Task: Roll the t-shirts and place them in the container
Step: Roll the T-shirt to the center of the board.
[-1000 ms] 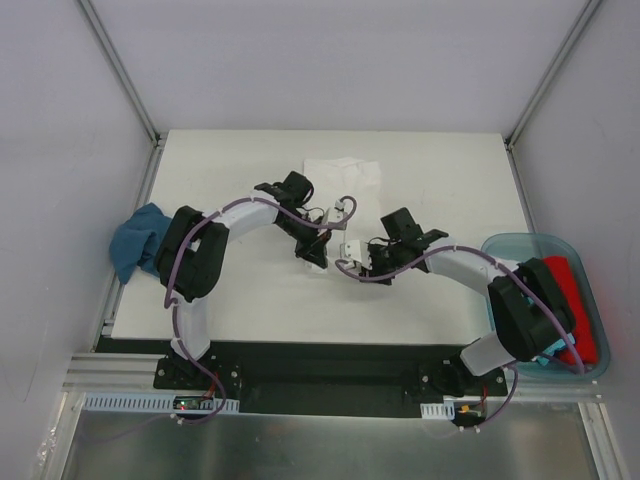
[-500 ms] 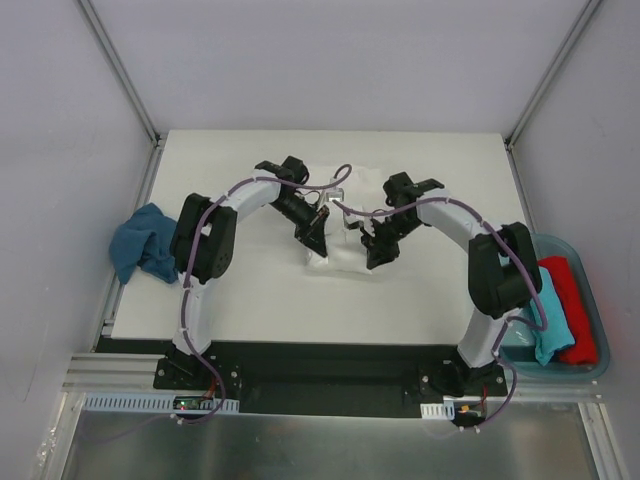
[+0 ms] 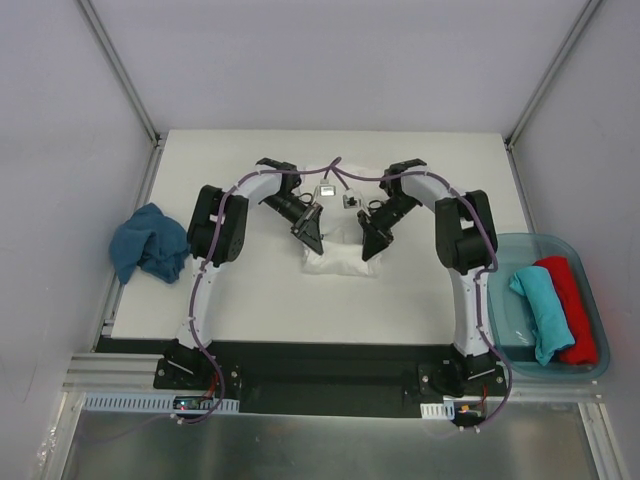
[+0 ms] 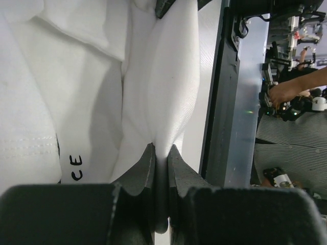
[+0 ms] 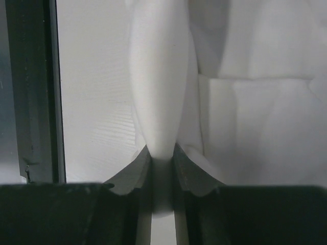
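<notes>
A white t-shirt (image 3: 340,255) lies partly folded in the middle of the table. My left gripper (image 3: 311,240) is shut on a pinched fold of its left side, seen as white cloth (image 4: 168,92) squeezed between the dark fingers (image 4: 140,168). On the shirt's right side my right gripper (image 3: 372,245) is shut on another fold (image 5: 158,76) held between its fingers (image 5: 191,168). A small black print (image 4: 76,168) shows on the shirt. A dark blue t-shirt (image 3: 150,245) sits crumpled at the table's left edge. Teal (image 3: 540,305) and red (image 3: 572,305) t-shirts lie rolled in the bin.
A clear plastic bin (image 3: 510,330) stands off the table's right side. Grey enclosure walls and metal frame posts (image 3: 125,70) surround the white table (image 3: 250,300). Both arms arch over the table's middle from the near edge.
Both arms swung toward the far side, carrying the near edge of the white t-shirt over itself. The right gripper closed on the cloth. The right arm cleared the bin, uncovering the teal shirt.
</notes>
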`<state>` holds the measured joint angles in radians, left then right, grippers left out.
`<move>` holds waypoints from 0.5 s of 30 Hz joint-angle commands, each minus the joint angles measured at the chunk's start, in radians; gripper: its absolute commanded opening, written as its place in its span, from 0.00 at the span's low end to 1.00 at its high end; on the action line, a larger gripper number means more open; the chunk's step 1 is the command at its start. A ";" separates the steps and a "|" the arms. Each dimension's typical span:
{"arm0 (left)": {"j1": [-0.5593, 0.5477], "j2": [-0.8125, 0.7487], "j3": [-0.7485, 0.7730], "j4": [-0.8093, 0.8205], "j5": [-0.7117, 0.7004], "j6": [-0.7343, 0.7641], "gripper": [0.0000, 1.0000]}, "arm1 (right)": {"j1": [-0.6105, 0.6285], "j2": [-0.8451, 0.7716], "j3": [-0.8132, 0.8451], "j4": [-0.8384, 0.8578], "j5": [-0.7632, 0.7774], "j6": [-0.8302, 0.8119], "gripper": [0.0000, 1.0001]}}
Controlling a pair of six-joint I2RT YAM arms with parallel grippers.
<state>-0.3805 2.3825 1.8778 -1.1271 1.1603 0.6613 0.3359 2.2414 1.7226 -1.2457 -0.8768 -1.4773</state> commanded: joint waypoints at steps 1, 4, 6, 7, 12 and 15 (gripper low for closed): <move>0.055 0.021 0.026 -0.105 -0.034 -0.012 0.01 | -0.037 0.066 0.106 -0.413 0.090 -0.063 0.15; 0.063 0.043 0.026 -0.103 -0.053 -0.031 0.03 | -0.035 0.102 0.138 -0.413 0.107 -0.060 0.15; 0.075 0.055 0.021 -0.099 -0.063 -0.038 0.04 | -0.035 0.127 0.161 -0.413 0.117 -0.057 0.15; 0.077 0.069 0.020 -0.096 -0.077 -0.051 0.05 | -0.037 0.136 0.173 -0.413 0.121 -0.048 0.15; 0.104 0.090 0.035 -0.054 -0.119 -0.123 0.11 | -0.038 0.197 0.230 -0.414 0.142 0.026 0.15; 0.117 0.080 0.031 -0.040 -0.145 -0.138 0.20 | -0.040 0.244 0.287 -0.413 0.153 0.089 0.15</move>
<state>-0.3244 2.4676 1.8938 -1.1282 1.1519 0.5507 0.3355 2.4165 1.9511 -1.3540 -0.8783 -1.4261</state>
